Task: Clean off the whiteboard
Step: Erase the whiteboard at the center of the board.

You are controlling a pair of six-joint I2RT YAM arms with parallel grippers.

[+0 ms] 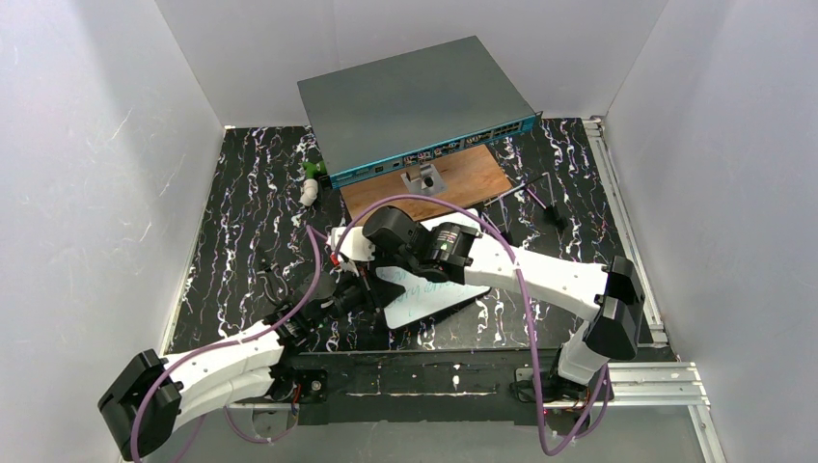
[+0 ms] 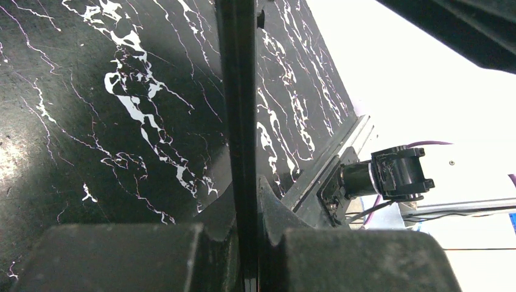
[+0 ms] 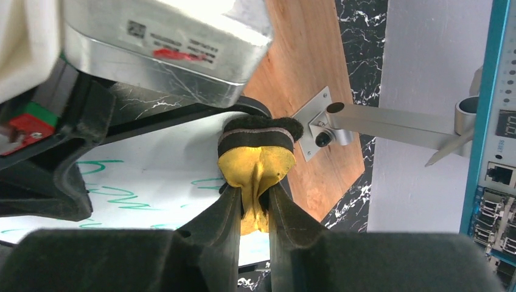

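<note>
left gripper (image 1: 362, 293): closed tight on the near-left edge of the whiteboard (image 1: 431, 293), whose rim is seen edge-on between the fingers in the left wrist view
right gripper (image 3: 255, 204): narrowly parted, clamped on a yellow eraser (image 3: 257, 159)
eraser: its dark felt end is held at the whiteboard's far edge
whiteboard: found over the middle of the table (image 1: 241, 212), between the arms, just in front of the wooden board (image 1: 458, 174)
writing (image 3: 115, 193): green strokes are seen on the white face
box (image 1: 410, 96): held up above the wooden board

Black marbled table (image 1: 241, 193) (white-veined) carries grey box (image 1: 405, 96), wooden board (image 1: 473, 176).
</note>
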